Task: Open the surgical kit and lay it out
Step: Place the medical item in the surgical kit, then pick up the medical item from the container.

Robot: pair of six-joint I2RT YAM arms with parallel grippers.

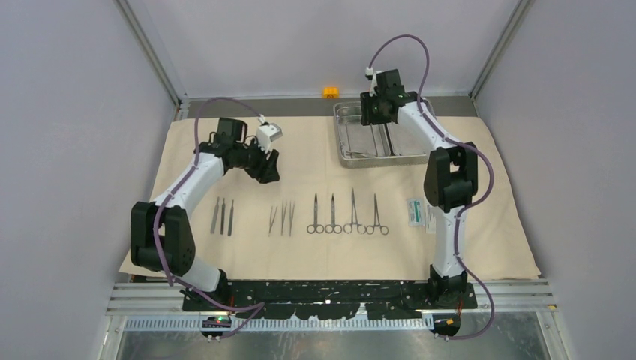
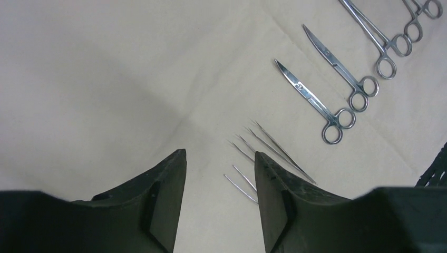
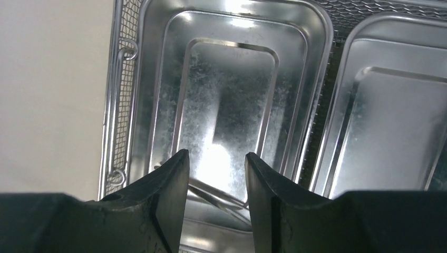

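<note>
Soft, even light falls from above, and the overhead view is sharp edge to edge. The beige cloth (image 1: pixel 315 255) looks flat and pale, with only faint shadows beneath the arms (image 1: pixel 202 176). Seen from the left wrist, a broad grey shadow smudges the cloth left of centre, while the clamps (image 2: pixel 337 108) stay crisp with small glints. From the right wrist, the steel tray (image 3: pixel 232 95) glares hard: a blown-out white patch low in its left compartment, mottled reflections elsewhere. The black fingers (image 2: pixel 163 211) sit dark, almost featureless.
</note>
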